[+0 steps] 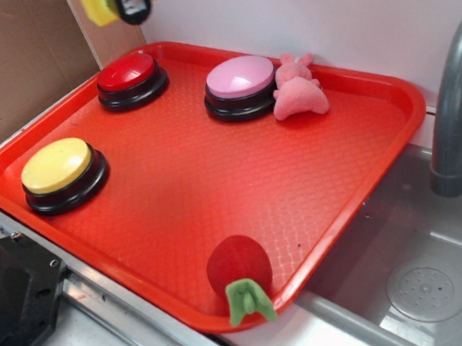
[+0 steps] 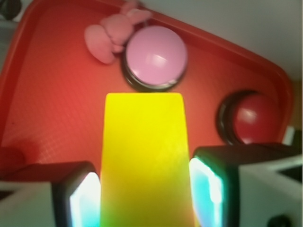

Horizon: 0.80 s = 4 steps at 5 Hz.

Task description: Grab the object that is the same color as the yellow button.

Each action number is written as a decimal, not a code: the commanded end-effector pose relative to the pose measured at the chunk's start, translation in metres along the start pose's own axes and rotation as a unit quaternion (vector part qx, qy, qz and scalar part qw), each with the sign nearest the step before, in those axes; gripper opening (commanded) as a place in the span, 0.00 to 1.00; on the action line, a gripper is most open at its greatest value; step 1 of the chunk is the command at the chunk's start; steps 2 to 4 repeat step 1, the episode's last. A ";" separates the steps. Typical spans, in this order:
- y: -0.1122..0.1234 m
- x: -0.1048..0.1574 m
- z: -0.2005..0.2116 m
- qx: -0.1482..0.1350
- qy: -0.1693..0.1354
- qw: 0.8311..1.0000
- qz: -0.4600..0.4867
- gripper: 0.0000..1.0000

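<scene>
Gripper (image 2: 144, 189) clamped on the yellow wedge (image 2: 144, 156), high above the tray (image 1: 376, 151); I judge a loose pinch could drop it.

The exterior view looks down at an angle from the front corner, taking in the whole red tray (image 1: 378, 175), its far rim toward 12 o'clock. The wrist view is much closer and has left and right swapped. Both views share the pink button (image 1: 240, 78) (image 2: 156, 53) and red button (image 1: 127, 71) (image 2: 255, 124).
</scene>
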<state>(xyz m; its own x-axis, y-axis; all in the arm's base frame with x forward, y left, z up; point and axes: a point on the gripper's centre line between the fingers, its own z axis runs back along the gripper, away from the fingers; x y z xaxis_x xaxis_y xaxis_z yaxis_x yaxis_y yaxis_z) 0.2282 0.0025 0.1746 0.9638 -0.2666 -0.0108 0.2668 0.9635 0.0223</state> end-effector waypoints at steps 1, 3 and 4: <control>-0.005 -0.018 0.015 0.004 0.000 0.999 0.036 0.00; -0.005 -0.018 0.015 0.004 0.000 0.999 0.036 0.00; -0.005 -0.018 0.015 0.004 0.000 0.999 0.036 0.00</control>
